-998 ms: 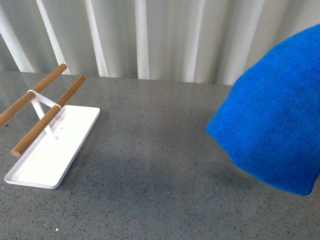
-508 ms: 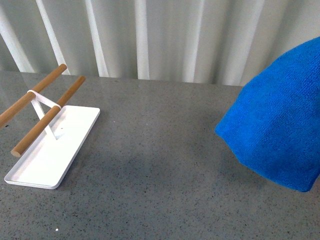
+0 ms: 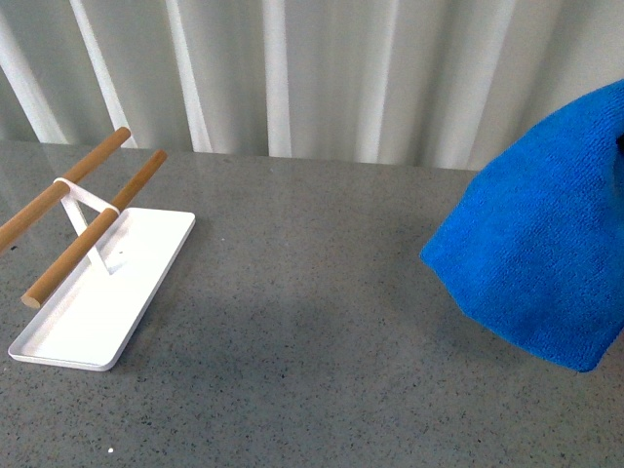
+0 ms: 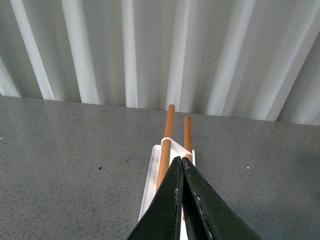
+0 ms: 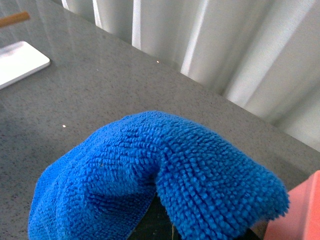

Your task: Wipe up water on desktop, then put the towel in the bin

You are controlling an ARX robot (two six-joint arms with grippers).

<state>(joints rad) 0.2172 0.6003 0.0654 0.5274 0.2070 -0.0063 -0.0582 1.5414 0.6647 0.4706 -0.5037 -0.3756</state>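
Observation:
The bright blue towel (image 3: 534,252) hangs in the air above the right side of the dark grey speckled desktop (image 3: 312,331). In the right wrist view the towel (image 5: 150,170) drapes over my right gripper (image 5: 166,222), which is shut on it; the fingers are almost wholly covered. A salmon-pink corner of the bin (image 5: 300,210) shows close beside the towel in that view; the bin is outside the front view. My left gripper (image 4: 181,162) is shut on nothing and hovers in front of the white tray. No water shows on the desktop.
A flat white tray (image 3: 102,292) with two wooden rods (image 3: 93,229) on a stand sits at the left of the desktop. White curtains (image 3: 312,68) hang behind the far edge. Bare desktop lies between tray and towel.
The towel has barely moved since one second ago. The tray and the left gripper have not moved.

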